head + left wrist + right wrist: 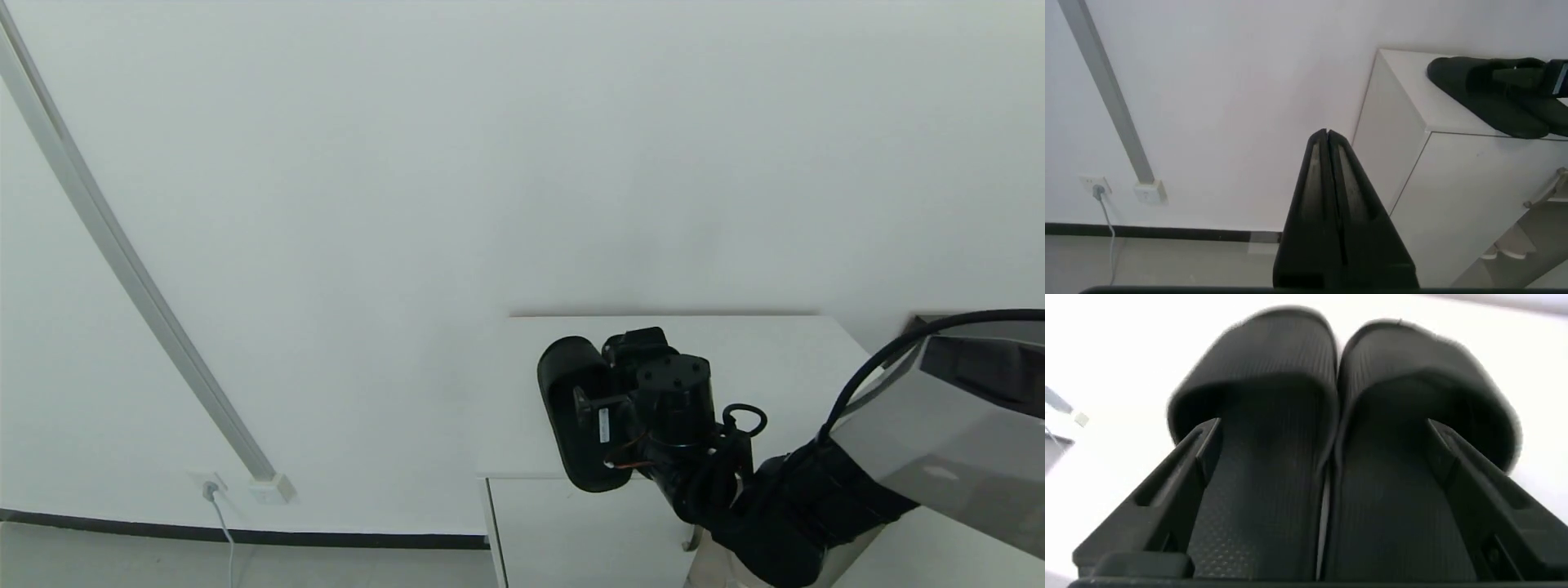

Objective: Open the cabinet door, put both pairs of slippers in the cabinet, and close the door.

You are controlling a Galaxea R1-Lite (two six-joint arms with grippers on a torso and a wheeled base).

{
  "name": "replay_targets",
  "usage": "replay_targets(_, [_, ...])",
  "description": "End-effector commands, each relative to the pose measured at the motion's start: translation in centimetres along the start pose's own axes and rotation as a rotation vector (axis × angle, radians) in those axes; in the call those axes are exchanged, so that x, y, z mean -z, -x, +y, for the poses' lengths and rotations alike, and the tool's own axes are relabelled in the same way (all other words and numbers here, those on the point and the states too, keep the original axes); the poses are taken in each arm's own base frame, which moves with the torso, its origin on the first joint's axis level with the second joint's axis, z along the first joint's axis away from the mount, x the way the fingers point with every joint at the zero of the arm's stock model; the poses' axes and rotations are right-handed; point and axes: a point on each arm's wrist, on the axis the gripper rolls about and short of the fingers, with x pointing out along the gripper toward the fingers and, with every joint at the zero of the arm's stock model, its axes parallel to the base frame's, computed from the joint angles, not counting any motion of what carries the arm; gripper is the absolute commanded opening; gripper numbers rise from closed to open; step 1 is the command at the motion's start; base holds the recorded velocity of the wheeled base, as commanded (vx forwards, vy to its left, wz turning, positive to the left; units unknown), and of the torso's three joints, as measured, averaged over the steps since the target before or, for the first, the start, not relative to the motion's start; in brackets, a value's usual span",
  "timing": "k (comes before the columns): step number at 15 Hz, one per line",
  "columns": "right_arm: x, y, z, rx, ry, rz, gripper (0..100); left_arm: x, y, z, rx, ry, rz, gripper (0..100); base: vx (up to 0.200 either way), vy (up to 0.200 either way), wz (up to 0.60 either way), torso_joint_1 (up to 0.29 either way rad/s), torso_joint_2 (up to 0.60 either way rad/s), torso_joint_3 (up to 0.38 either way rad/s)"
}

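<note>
A pair of black slippers (575, 425) lies on the left part of the white cabinet's top (775, 359). My right gripper (592, 408) is open around them. In the right wrist view the two slippers (1290, 482) sit side by side, between the fingers (1192, 457) of the right gripper (1324, 429). My left gripper (1328, 139) is shut with nothing in it. It hangs in the air to the left of the cabinet (1396, 106), at about the level of its top. The slippers (1486, 86) show on that top. I cannot tell how the cabinet door stands.
A plain white wall stands behind the cabinet. A grey cable duct (122, 253) runs down it to a small box, beside a wall socket (211, 488) with a cable plugged in. Bare floor lies left of the cabinet.
</note>
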Motion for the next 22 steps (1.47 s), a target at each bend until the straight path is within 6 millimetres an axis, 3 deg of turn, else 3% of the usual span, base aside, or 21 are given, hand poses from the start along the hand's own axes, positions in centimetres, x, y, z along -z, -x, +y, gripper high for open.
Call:
replay_targets(1, [1.6, -1.5, 0.2, 0.011, 0.007, 0.013, 100, 0.0, 0.0, 0.0, -0.001, 0.001, 0.0, 0, 0.0, 0.0, 0.0, 0.0, 0.0, 0.0])
replay_targets(8, [1.7, -5.5, -0.5, 0.031, -0.005, -0.022, 100, 0.0, 0.0, 0.0, -0.001, -0.001, 0.002, 0, 0.0, 0.0, 0.0, 0.0, 0.0, 0.0])
replay_targets(16, [1.9, -8.3, -1.0, 0.051, 0.022, -0.054, 100, 0.0, 0.0, 0.0, -0.001, 0.001, 0.002, 0, 0.0, 0.0, 0.0, 0.0, 0.0, 0.0])
replay_targets(17, [2.0, -8.4, -1.0, 0.052, 0.023, -0.051, 0, 0.0, 0.0, 0.0, -0.001, -0.001, 0.0, 0, 0.0, 0.0, 0.0, 0.0, 0.0, 0.0])
replay_targets(22, [1.9, -8.4, -1.2, 0.056, 0.022, -0.052, 0, 0.0, 0.0, 0.0, -0.001, -0.001, 0.0, 0, 0.0, 0.0, 0.0, 0.0, 0.0, 0.0])
